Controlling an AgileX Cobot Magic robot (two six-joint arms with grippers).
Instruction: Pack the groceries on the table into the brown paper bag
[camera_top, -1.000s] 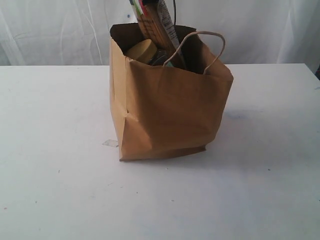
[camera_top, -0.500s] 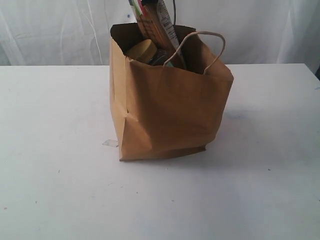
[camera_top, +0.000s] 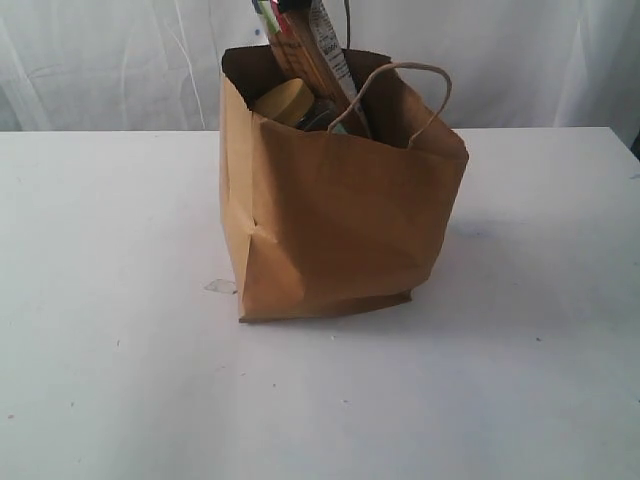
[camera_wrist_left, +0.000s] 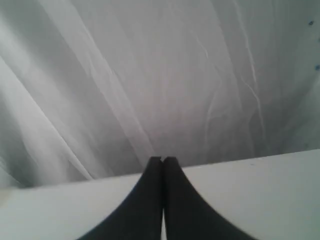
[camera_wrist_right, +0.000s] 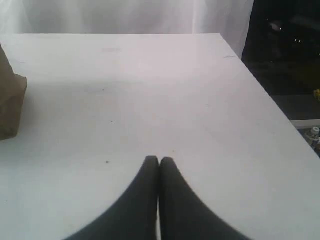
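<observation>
From the exterior view, the brown paper bag (camera_top: 340, 220) stands upright on the table (camera_top: 100, 300). The spaghetti pack (camera_top: 305, 45) pokes out, likely too long, beside the clear jar with mustard lid (camera_top: 283, 100).

Left wrist view: the left gripper (camera_wrist_left: 162, 159) is clenched on nothing, facing a curtain (camera_wrist_left: 150, 75).

Right wrist view: the right gripper (camera_wrist_right: 159, 160), also clenched empty, hovers well apart from the bag, probably done.

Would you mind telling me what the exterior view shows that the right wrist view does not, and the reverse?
Only the exterior view shows the open mouth of the brown paper bag, with the spaghetti pack sticking up out of it and the jar's mustard lid just inside. Only the right wrist view shows the right fingers, closed together with nothing between them, and a corner of the table with a dark area beyond it. Both show the bag (only its corner in the wrist view), the white table and the white curtain.
</observation>
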